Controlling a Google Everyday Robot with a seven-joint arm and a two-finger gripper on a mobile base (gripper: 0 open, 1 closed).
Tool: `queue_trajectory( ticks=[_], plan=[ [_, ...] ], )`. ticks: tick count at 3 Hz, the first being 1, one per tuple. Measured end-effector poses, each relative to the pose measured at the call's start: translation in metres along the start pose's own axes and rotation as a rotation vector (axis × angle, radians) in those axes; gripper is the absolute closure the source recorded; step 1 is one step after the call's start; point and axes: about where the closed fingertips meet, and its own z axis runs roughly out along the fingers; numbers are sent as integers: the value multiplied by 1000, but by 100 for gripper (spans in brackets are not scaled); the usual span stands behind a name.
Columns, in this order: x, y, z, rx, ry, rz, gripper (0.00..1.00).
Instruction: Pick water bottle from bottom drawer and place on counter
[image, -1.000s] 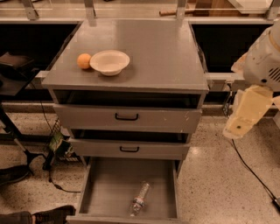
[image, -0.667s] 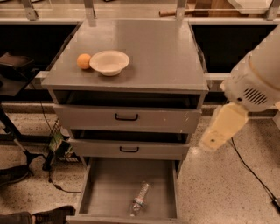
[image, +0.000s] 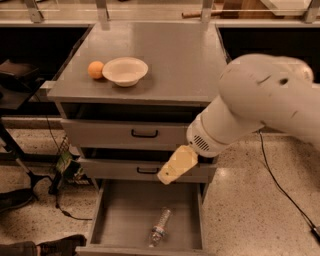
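The pale yellow, paddle-shaped gripper (image: 172, 170) is at the end of a bulky white robot arm (image: 250, 107). It is held in front of the middle grey drawer (image: 110, 169), just right of that drawer's black handle. Whether the gripper is released or clenched cannot be told from this view.

Below the gripper and slightly to its left, the small clear crinkled plastic water bottle (image: 159, 227) is seen lying on its side. It rests on the plain grey bottom of the pulled-out, deep grey bottom drawer (image: 125, 215), apart from the gripper.

Above the gripper, the shallow grey top drawer (image: 100, 134) is found, with its own black handle up and to the gripper's left. Higher still lies the broad, flat, slightly glossy grey desk (image: 185, 60) that tops the cabinet.

On the desk, far up and to the left of the gripper, a shallow cream-coloured bowl (image: 125, 71) is set. A small round orange fruit (image: 96, 70) is placed just beside the bowl, on the side farther from the gripper. To the gripper's right, speckled stone floor (image: 250, 210) is visible.
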Motion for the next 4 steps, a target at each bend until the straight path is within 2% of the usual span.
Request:
queue_trajectory(
  ticks=[1, 2, 3, 4],
  plan=[
    [-28, 0, 73, 0, -8, 52, 0],
    [-38, 2, 75, 8, -26, 106, 0],
    [-37, 2, 74, 7, -25, 109, 0],
    [-37, 1, 75, -6, 15, 96, 0]
  ],
)
